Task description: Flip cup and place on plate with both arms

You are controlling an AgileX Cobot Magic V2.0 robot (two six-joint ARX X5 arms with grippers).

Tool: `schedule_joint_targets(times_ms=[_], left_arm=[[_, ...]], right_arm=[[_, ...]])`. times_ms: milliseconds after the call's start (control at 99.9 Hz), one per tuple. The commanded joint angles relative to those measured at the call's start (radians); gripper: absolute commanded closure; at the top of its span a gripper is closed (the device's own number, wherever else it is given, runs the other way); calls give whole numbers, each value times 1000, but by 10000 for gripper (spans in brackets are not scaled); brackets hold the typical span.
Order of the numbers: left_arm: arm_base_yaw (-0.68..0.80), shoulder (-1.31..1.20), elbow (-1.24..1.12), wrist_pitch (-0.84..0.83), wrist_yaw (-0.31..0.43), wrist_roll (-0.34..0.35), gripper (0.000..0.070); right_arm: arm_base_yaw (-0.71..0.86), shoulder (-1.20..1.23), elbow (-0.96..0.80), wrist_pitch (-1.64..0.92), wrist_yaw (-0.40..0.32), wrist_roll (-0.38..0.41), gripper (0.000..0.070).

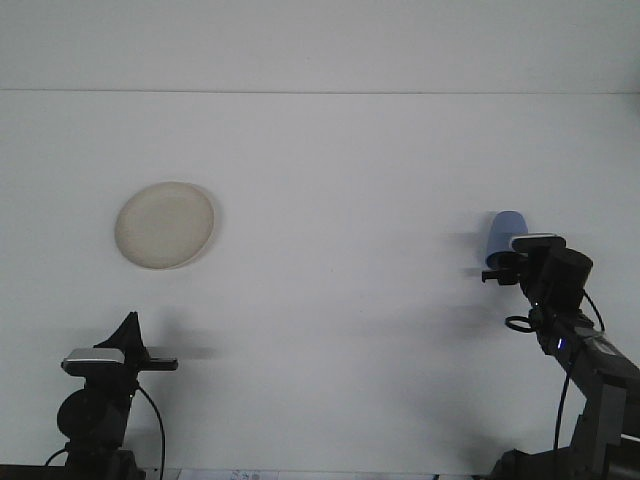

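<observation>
The cup [503, 233] is plain light blue. The plate [165, 224] is cream, unpatterned. The table [330, 180] is plain white. Both arms are black, with silver-grey camera housings.

Lighting: bright, even, diffuse; flat white bench [340, 180] slightly washed out, no glare. Shadows: faint, soft, falling leftward of dark arms and round cream plate [165, 224]. Focus: mildly soft, grainy throughout.

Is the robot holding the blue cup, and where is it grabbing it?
Cannot tell: the right gripper is at the lower end of the blue cup, its fingers hidden. The left gripper holds nothing.
</observation>
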State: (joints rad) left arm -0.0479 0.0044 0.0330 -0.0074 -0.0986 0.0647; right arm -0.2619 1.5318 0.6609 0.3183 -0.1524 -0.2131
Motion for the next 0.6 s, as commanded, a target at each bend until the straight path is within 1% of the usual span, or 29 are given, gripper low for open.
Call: schedule_joint_targets(times_ms=[0, 130, 340, 410, 490, 590], left_arm=[[1, -1, -19, 11, 3, -3, 688], [1, -1, -19, 11, 3, -3, 688], [1, -1, -19, 11, 3, -3, 688], [1, -1, -19, 11, 3, -3, 688], [1, -1, -19, 11, 3, -3, 688], [1, -1, -19, 11, 3, -3, 688]], right_arm=[[-2, 26, 6, 29, -8, 5, 698], [0, 22, 6, 53, -8, 21, 700], [4, -84, 6, -11, -4, 122, 700], [17, -154, 8, -70, -3, 155, 700], [38, -255, 8, -166, 17, 197, 700], [78, -392, 37, -351, 21, 217, 700]])
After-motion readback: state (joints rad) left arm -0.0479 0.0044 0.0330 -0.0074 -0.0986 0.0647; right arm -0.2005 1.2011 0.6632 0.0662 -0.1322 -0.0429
